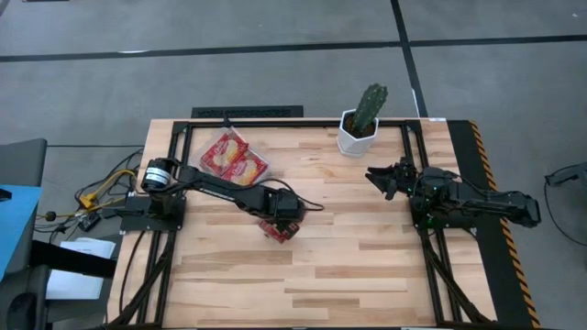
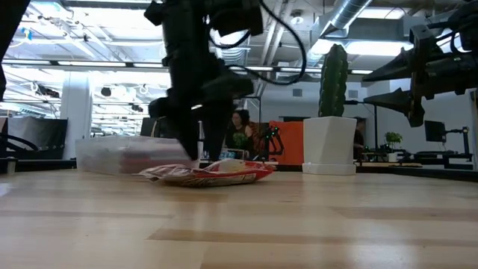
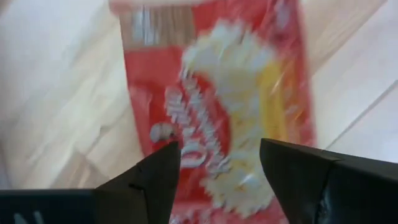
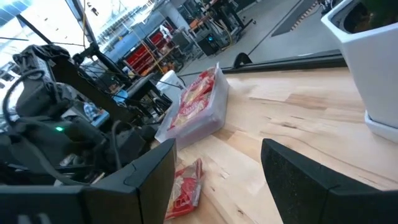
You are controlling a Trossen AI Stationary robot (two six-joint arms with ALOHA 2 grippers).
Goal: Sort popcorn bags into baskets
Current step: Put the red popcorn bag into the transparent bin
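Observation:
One red popcorn bag (image 1: pixel 280 229) with a yellow-cream front lies flat on the table near its middle. My left gripper (image 1: pixel 281 213) hangs over it, pointing down and open. In the left wrist view its fingers stand on either side above the bag (image 3: pixel 224 106). In the low view the fingertips (image 2: pixel 200 153) reach down to the bag's top (image 2: pixel 220 173). Two more bags (image 1: pixel 233 158) lie in the clear basket (image 1: pixel 209 137) at the far left. My right gripper (image 1: pixel 379 180) waits open above the table's right side, below the cactus pot. My left gripper comes at the bag's middle (image 3: pixel 217 143) from above, pointing down, with its open fingers across the bag's width. The bag lies flat on the table. Whether the fingertips touch it, I cannot tell.
A white faceted pot with a green cactus (image 1: pixel 362 124) stands at the far edge, right of centre. The basket (image 4: pixel 199 121) sits near the far left corner. Bare wood stretches across the near half of the table (image 1: pixel 348 275). People and shelves show in the room beyond.

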